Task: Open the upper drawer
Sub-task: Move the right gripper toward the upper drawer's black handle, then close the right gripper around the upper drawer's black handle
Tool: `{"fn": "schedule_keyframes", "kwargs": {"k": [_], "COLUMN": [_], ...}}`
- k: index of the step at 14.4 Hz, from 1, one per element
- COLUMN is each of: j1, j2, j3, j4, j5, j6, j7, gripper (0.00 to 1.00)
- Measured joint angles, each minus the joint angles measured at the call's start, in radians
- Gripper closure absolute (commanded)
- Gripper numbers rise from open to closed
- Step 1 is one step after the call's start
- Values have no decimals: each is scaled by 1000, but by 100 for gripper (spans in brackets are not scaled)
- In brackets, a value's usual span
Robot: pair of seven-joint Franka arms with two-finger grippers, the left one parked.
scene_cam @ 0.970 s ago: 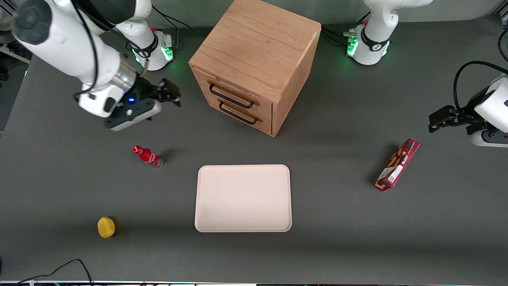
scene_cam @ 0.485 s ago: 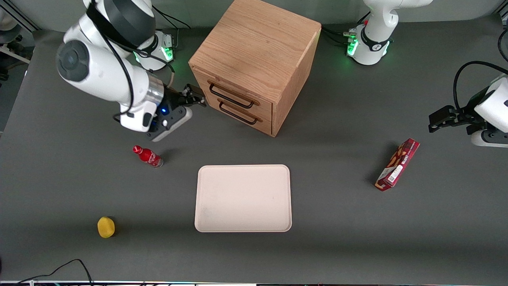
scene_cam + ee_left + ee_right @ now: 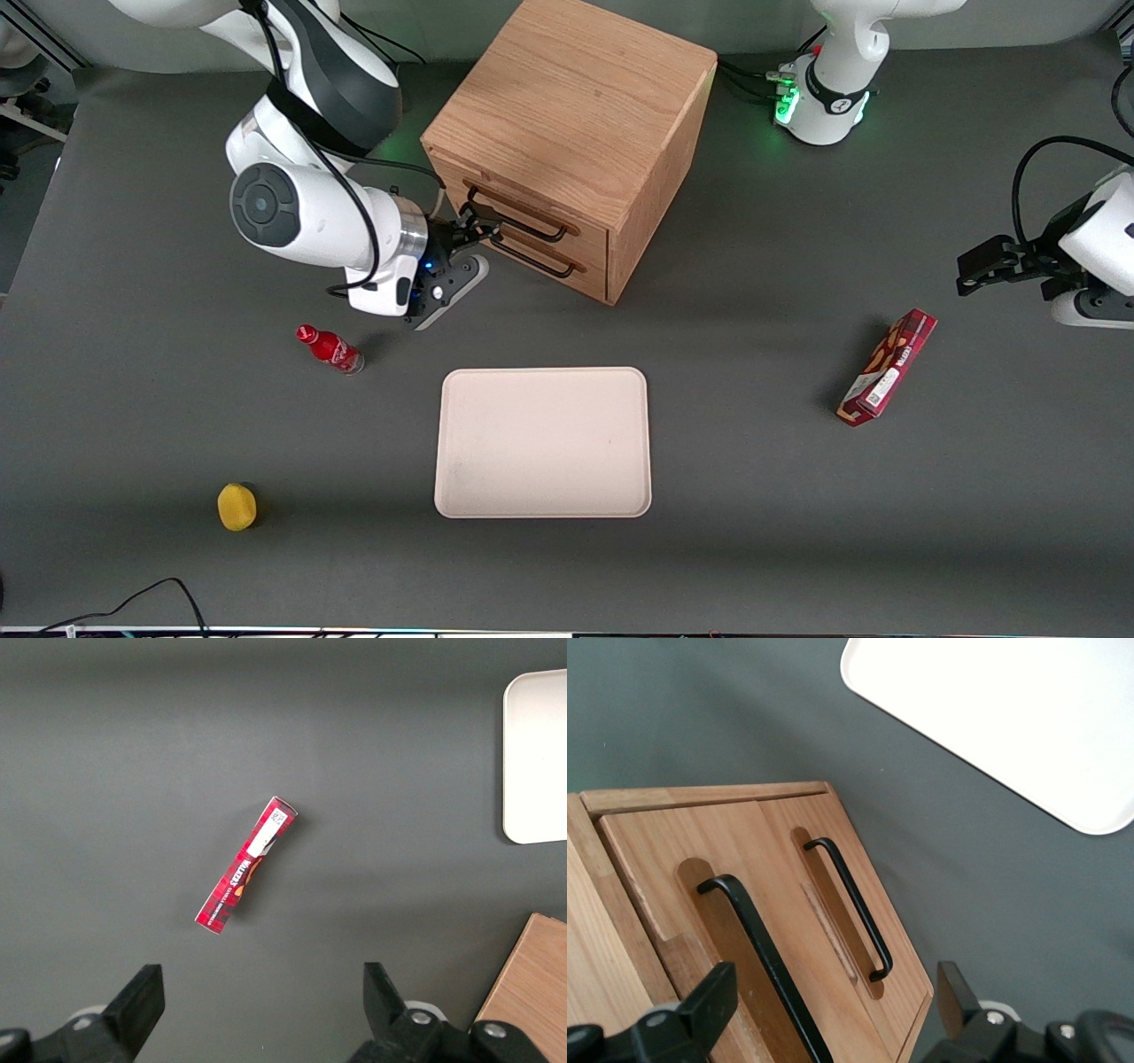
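The oak cabinet stands at the back of the table with both drawers closed. The upper drawer has a long black bar handle, just above the lower drawer's twin handle. My right gripper is open and empty, right in front of the upper handle at its end toward the working arm. In the right wrist view the upper handle runs between the spread fingers, not touched by them. The lower handle lies beside it.
A white tray lies nearer the front camera than the cabinet; it also shows in the right wrist view. A red bottle lies near the gripper. A yellow object and a red box lie farther off.
The right arm has swung toward the cabinet. The gripper has moved from beside the cabinet to right in front of the upper handle. The drawers have not moved.
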Motion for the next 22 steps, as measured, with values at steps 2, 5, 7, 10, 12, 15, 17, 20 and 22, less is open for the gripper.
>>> {"fn": "schedule_keyframes", "kwargs": {"k": [2,5,7,10,12,15,17,20,22], "j1": [23,58,63,65,71,85,94,97,97], "j2": [0,0,0,0,0,0,0,4,7], "j3": [1,1,1,1,2,2,2,2,2], "j4": [-6,-17,-28,-45,-46,-47,-47,-53,-72], "j5": [-10,-36,-55,-95,-98,-99,-101,-110,-121], "j6": [0,0,-2,-2,-2,-1,0,9,37], "j7": [-4,-47,-110,-177,-207,-219,-220,-222,-224], "gripper": [0,0,0,0,0,0,0,0,0]}}
